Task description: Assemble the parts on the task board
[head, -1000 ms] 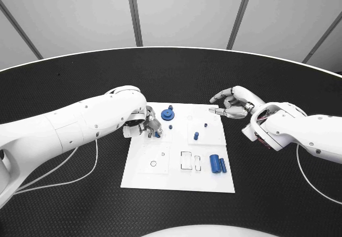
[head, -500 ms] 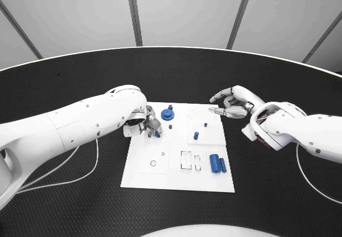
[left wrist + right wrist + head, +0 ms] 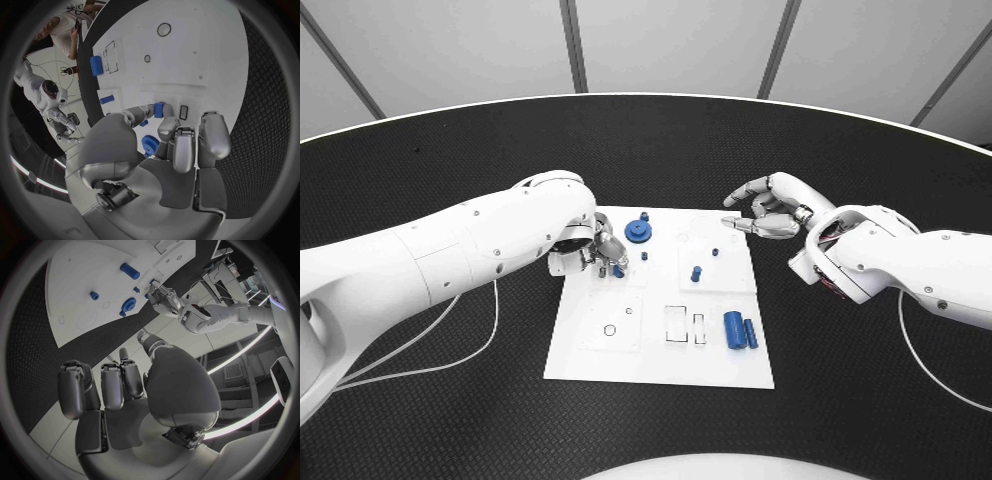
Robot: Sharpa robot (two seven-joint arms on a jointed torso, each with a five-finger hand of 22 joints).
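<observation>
The white task board (image 3: pixel 661 330) lies mid-table. My left hand (image 3: pixel 593 250) hovers over its far left part and pinches a small blue part (image 3: pixel 161 109) between thumb and finger, just above the board. A blue gear (image 3: pixel 639 234) stands beside it at the far edge. Two small blue pegs (image 3: pixel 695 273) (image 3: pixel 715 252) stand in the board's middle. Two blue cylinders (image 3: pixel 734 326) (image 3: pixel 750 333) lie near the right edge. My right hand (image 3: pixel 764 212) hangs off the board's far right corner, its fingers loosely bent and apart, holding nothing.
The black table (image 3: pixel 848 380) surrounds the board on all sides. Empty outlined slots (image 3: pixel 678 325) and a ring mark (image 3: pixel 610 330) sit in the board's near half. A white cable (image 3: pixel 459 340) trails under my left arm.
My left hand has stayed still over the board with the blue part still pinched. The right hand has stayed put.
</observation>
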